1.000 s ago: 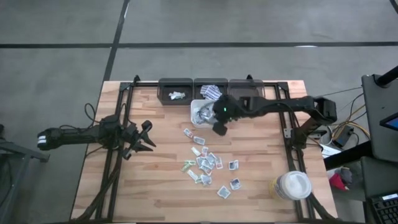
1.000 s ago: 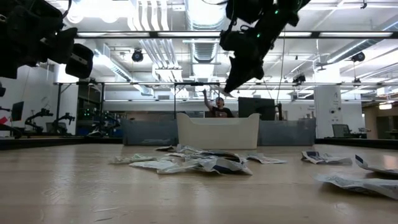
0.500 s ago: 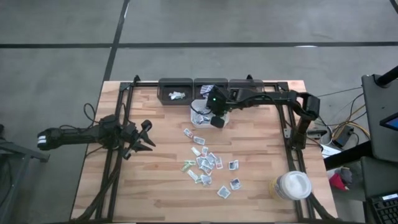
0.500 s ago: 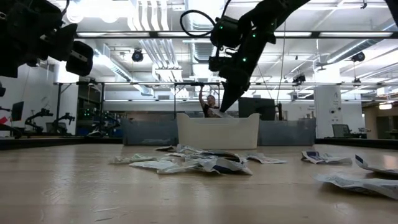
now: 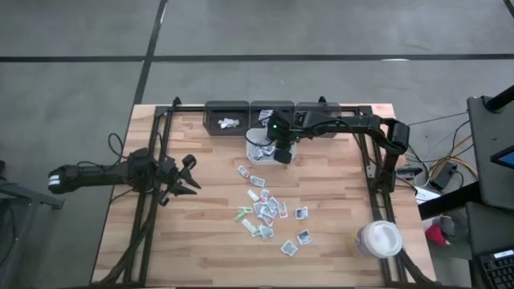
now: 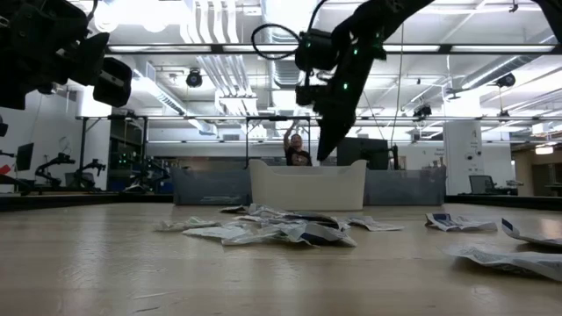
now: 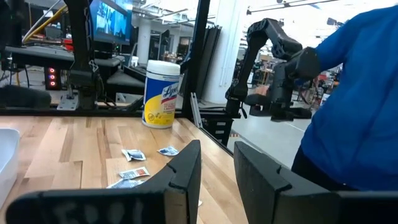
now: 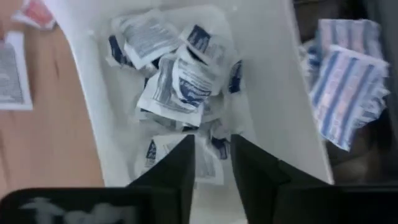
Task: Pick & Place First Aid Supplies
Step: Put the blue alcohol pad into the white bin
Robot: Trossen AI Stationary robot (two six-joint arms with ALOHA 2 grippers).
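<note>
wooden table (image 5: pixel 209 241), scattered sachets (image 5: pixel 265 210), white bin (image 5: pixel 259 148), tub (image 5: pixel 377 239)

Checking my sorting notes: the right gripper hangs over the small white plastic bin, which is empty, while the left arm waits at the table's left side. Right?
Not quite: the small white plastic bin is not empty. The right wrist view shows white sachets with blue print piled inside it, under the right gripper. The left gripper does wait at the table's left side.

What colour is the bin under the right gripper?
White plastic bin, holding blue-printed sachets; clearest in right wrist view.
</note>
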